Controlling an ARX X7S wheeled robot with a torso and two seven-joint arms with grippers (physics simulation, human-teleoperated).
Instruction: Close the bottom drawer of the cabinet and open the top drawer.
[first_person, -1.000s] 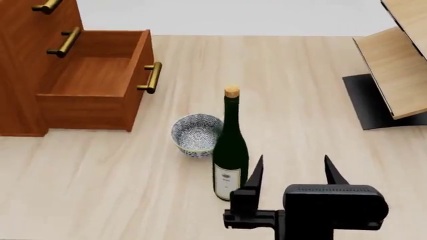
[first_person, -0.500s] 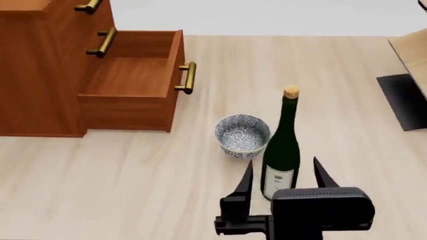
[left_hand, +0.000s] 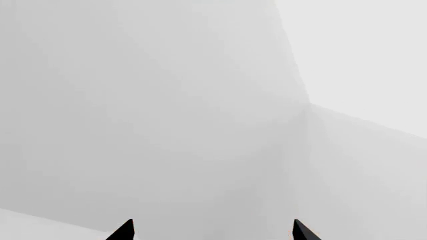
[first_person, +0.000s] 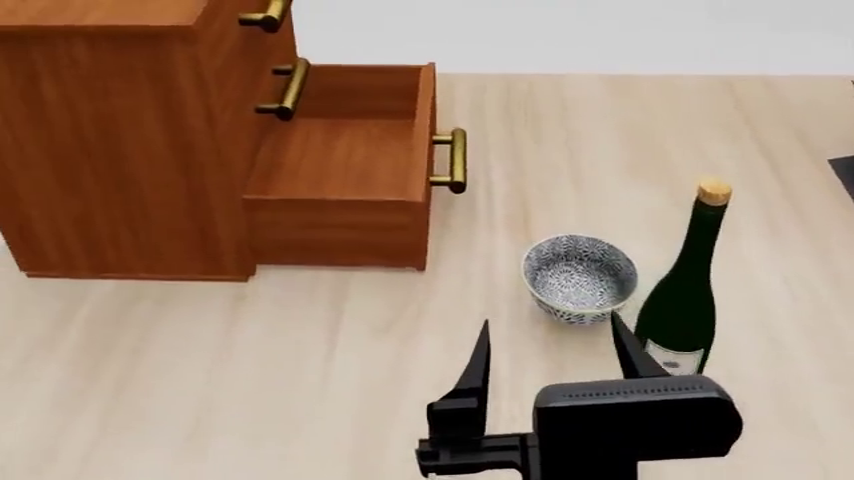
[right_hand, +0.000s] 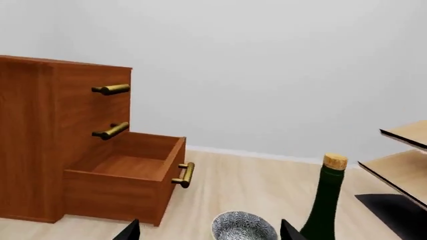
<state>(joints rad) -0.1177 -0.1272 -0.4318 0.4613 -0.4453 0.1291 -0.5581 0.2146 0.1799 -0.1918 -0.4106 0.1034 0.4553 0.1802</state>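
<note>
The reddish-brown cabinet (first_person: 120, 150) stands at the far left of the floor. Its bottom drawer (first_person: 350, 170) is pulled out wide, empty, with its brass handle (first_person: 451, 161) facing right. The top drawer's handle (first_person: 267, 17) and the middle handle (first_person: 284, 90) sit flush, both drawers shut. The right wrist view shows the cabinet (right_hand: 40, 135), the open bottom drawer (right_hand: 127, 182) and the top drawer handle (right_hand: 111, 89). My right gripper (first_person: 550, 355) is open and empty, well short of the drawer. My left gripper (left_hand: 212, 231) is open, facing only a blank grey wall.
A blue-patterned bowl (first_person: 578, 277) and a dark green corked bottle (first_person: 683, 290) stand just right of the open drawer, close ahead of my right gripper. A pale wooden rack (right_hand: 403, 165) shows at the edge of the right wrist view.
The head view has swung left: cabinet, bowl and bottle have all shifted right in the frame. The bottle now sits right of my right gripper instead of left of it. Drawers unchanged.
</note>
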